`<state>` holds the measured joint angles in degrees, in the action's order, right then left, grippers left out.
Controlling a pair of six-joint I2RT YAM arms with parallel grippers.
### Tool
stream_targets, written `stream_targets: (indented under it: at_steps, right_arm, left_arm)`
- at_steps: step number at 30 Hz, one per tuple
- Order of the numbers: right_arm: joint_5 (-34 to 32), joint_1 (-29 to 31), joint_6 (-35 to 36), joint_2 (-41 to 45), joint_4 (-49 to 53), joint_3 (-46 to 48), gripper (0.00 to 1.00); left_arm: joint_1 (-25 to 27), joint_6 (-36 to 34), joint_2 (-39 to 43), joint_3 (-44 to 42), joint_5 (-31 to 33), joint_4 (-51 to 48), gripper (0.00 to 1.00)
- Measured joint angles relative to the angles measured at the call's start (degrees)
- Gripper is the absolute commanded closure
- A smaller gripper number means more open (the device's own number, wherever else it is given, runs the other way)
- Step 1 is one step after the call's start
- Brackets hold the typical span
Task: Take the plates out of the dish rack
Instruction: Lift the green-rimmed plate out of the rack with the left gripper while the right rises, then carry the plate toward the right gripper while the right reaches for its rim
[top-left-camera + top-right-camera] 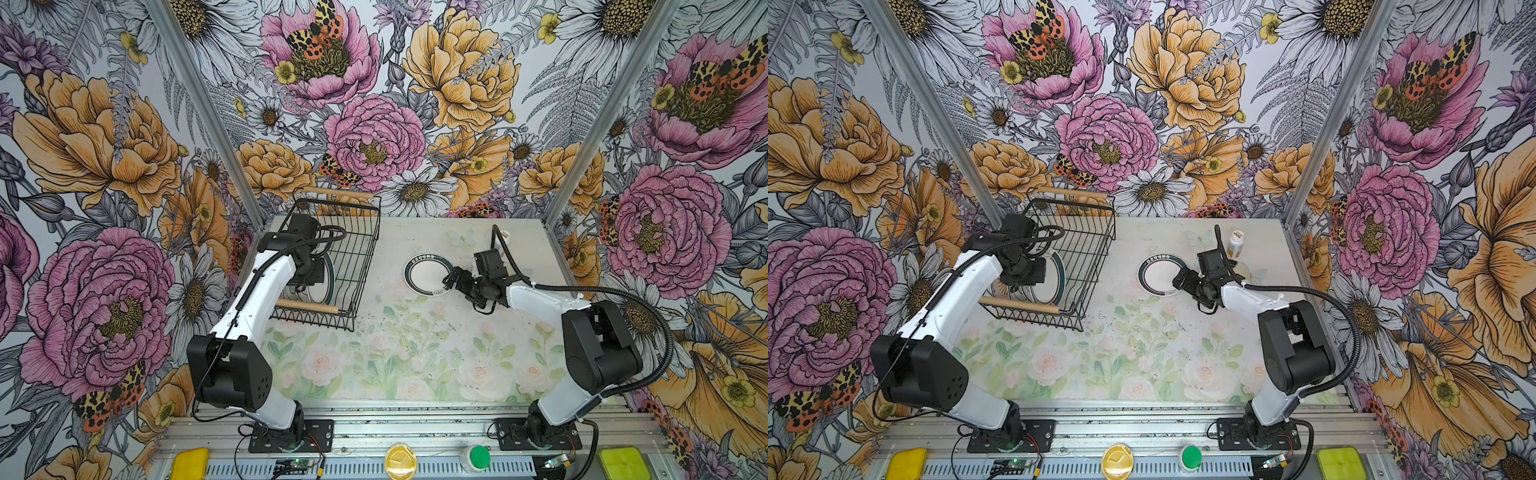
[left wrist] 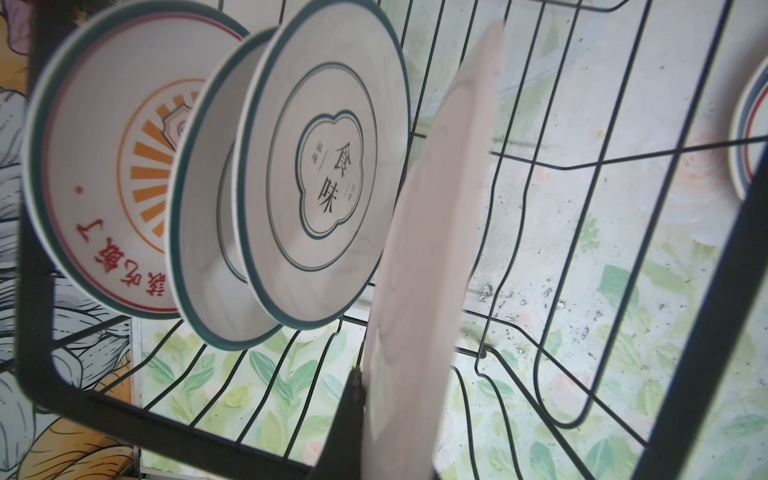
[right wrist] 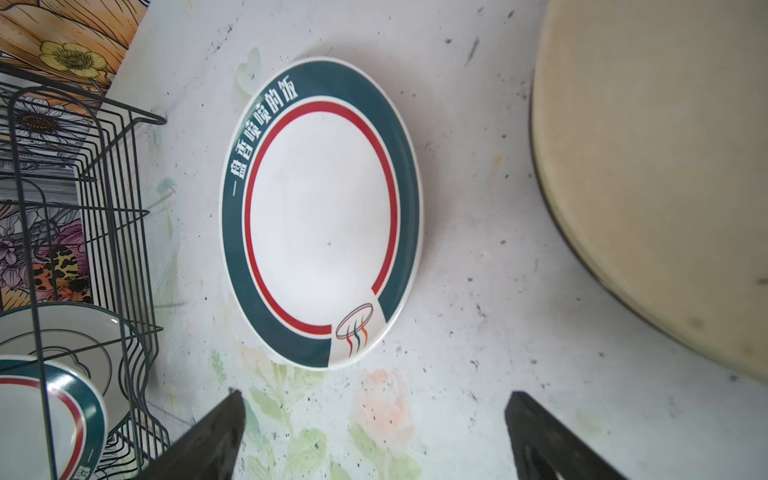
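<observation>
In the dish rack (image 1: 362, 266), my left fingers (image 2: 356, 390) pinch a pale plate (image 2: 428, 232). My right fingers (image 1: 450, 281) stand spread by a teal-rimmed plate (image 3: 320, 216).

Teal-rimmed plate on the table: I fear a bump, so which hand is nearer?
Right. The right hand hovers open at the teal-rimmed plate's rim; the left hand is off in the dish rack, shut on a standing plate.

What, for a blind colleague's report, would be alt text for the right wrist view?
A white plate with a teal band and red ring lies flat on the speckled table, beyond the open right tool. The black wire dish rack, plates inside, stands beside it.
</observation>
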<state>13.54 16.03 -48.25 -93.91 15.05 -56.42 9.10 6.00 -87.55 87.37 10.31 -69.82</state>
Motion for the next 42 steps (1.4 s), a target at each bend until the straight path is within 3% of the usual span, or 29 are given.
stream_targets:
  at_steps: [10, 16, 22, 26, 31, 36, 42]
  right_arm:
    - [-6.36, -0.48, 9.18, 10.8, 4.76, -0.11, 0.01]
    - [-10.34, -1.86, 14.56, 14.01, 6.56, -0.9, 0.01]
    - [-12.83, -2.25, 15.28, 16.22, 7.91, -0.42, 0.01]
    - [-13.62, -2.25, 15.1, 18.69, 8.17, 1.4, 0.01]
    - [-13.25, -2.82, 14.75, 20.33, 8.44, 3.82, 0.01]
    - [-9.27, -3.56, 14.27, 21.86, 8.24, 4.81, 0.01]
    - [-2.75, -4.26, 13.77, 24.52, 6.27, 6.05, 0.01]
  left_arm:
    - [8.57, -0.22, 2.01, 21.75, 14.51, -4.83, 1.0]
    - [15.74, 4.09, 6.32, 27.85, 23.41, -4.26, 1.0]
    - [18.25, 16.7, 15.74, 13.42, 24.02, 4.35, 1.0]
    - [19.37, 25.81, 21.86, -3.21, 19.56, 16.33, 1.0]
    - [19.93, 34.86, 26.53, -17.66, 13.97, 28.96, 1.0]
    - [19.91, 40.76, 26.25, -21.64, 7.39, 38.47, 1.0]
    - [20.28, 44.74, 19.65, -22.36, -4.46, 49.4, 1.0]
